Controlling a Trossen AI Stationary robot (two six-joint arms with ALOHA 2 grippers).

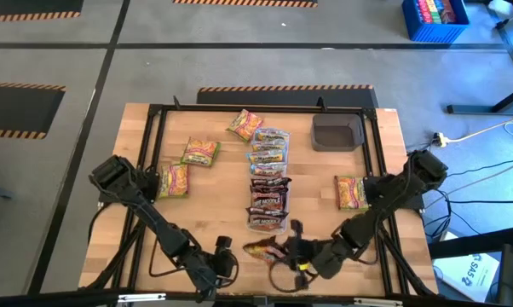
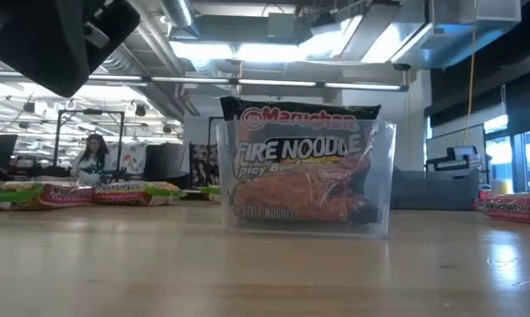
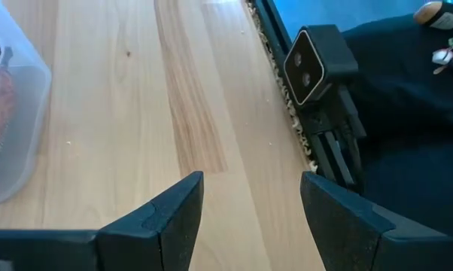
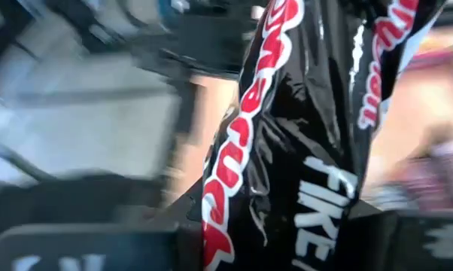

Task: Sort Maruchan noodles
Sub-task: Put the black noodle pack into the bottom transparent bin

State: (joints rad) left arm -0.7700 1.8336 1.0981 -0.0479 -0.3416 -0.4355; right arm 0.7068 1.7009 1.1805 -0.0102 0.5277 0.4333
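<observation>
A clear tub (image 2: 305,189) stands at mid-table with a maroon Fire Noodle packet (image 2: 300,158) upright inside it. My right gripper (image 1: 297,250) is just in front of that tub, on its near side, and is shut on another dark maroon packet (image 4: 309,128), which fills the right wrist view. My left gripper (image 3: 253,203) is open over bare wood left of the tub (image 3: 8,113), touching nothing. Several maroon packets (image 1: 268,203) and several pale blue ones (image 1: 268,145) lie in a column at mid-table. Yellow-green-red packets (image 1: 200,152) lie flat to the left and right. My right gripper pinches the dark maroon packet between its two fingers (image 4: 174,237), near one end of the packet (image 4: 287,218). The packet stretches away from the fingers along their length. The packet itself hides the exact spot of contact, and I cannot tell whether it touches the table.
A dark grey square tray (image 1: 337,132) sits at the far right of the table. One yellow-green-red packet (image 1: 351,192) lies by the right arm. The black frame rail and the low camera (image 3: 317,64) run along the near edge beside my left gripper. Bare wood lies at the near left.
</observation>
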